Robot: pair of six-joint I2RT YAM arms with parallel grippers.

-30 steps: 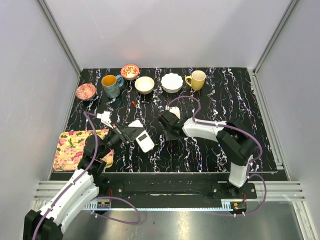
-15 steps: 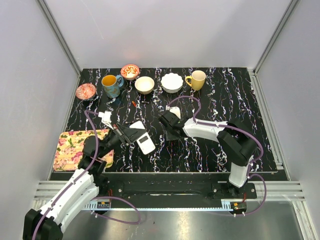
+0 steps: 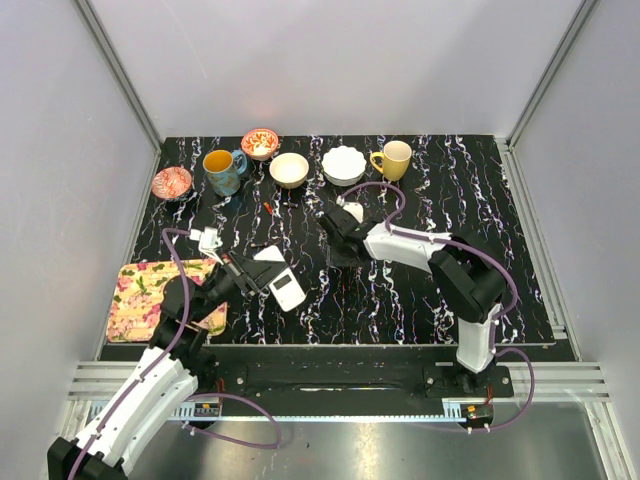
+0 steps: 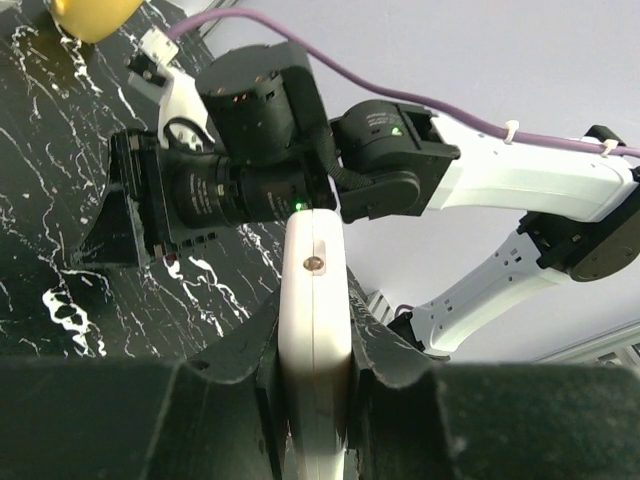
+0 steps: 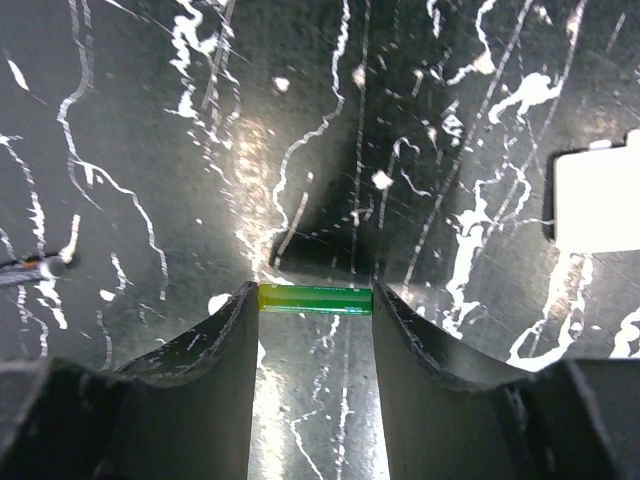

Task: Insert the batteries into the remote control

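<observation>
One battery (image 5: 315, 299) crosswise between right jaws

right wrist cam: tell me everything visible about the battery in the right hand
The battery is a slim cylinder, glossy green along all that shows; no red is visible in this view. It lies horizontal across the picture, pinched end to end between the two black fingers of the right hand, one tip on each end. Below it is the black, white-veined table, with a dark shadow just beyond the battery. Whether it touches the surface cannot be told.
</observation>
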